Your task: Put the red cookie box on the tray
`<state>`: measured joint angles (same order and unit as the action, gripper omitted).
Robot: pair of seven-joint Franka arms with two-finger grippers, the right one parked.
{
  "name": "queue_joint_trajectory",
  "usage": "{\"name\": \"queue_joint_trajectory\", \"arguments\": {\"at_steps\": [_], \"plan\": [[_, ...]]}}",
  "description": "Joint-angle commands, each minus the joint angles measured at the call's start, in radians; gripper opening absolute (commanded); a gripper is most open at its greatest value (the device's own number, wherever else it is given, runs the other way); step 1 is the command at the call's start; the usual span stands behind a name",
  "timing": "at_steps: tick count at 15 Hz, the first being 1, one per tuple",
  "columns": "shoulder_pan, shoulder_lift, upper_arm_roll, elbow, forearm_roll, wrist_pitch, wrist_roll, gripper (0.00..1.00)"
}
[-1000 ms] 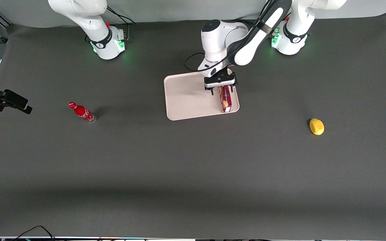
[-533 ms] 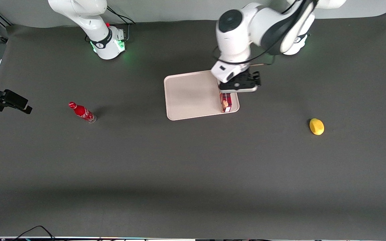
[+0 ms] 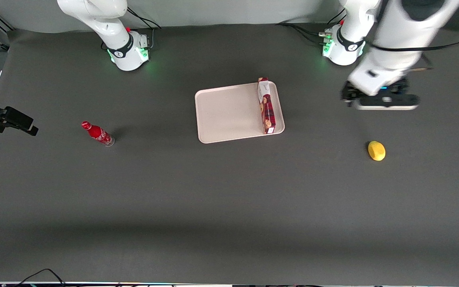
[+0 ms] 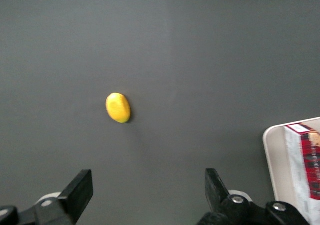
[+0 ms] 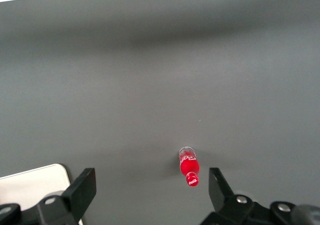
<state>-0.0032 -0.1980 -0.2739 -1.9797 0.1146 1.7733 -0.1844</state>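
Your red cookie box (image 3: 266, 105) stands on its long edge in the tray (image 3: 225, 115), hard against the rim at the working arm's end. It runs lengthwise from the tray edge nearest the robot bases toward the corner nearest the front camera. The white label end sits toward the bases, and the tartan and cookie pictures face up along its narrow side. In the left wrist view you can see a slice of the box (image 4: 305, 160) inside the tray's rounded corner (image 4: 272, 155). Nothing touches the box.

The rest of the tray is bare pale plastic, lying flat on the dark table mat (image 3: 229, 207).

Your gripper (image 3: 381, 101) hangs well clear of the tray, out toward the working arm's end of the table and above the mat. In the wrist view its two fingers (image 4: 80, 190) are spread wide apart, with only mat between them; it has hold of nothing.

A yellow lemon (image 3: 376, 150) lies on the mat nearer the front camera than the gripper, and it shows in the wrist view too (image 4: 118, 108). A small red bottle (image 3: 97, 133) lies on its side well toward the parked arm's end of the table.
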Motion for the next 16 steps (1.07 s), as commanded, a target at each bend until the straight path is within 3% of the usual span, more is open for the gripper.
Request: {"name": "queue_joint_trajectory", "arguments": {"at_steps": [1, 7, 11, 16], "plan": [[0.015, -0.008, 0.107, 0.099, -0.044, -0.058, 0.123, 1.0], [0.051, 0.155, 0.116, 0.311, -0.053, -0.083, 0.125, 1.0], [0.051, 0.158, 0.139, 0.32, -0.145, -0.083, 0.129, 1.0], [0.049, 0.195, 0.139, 0.352, -0.141, -0.086, 0.137, 1.0]]}}
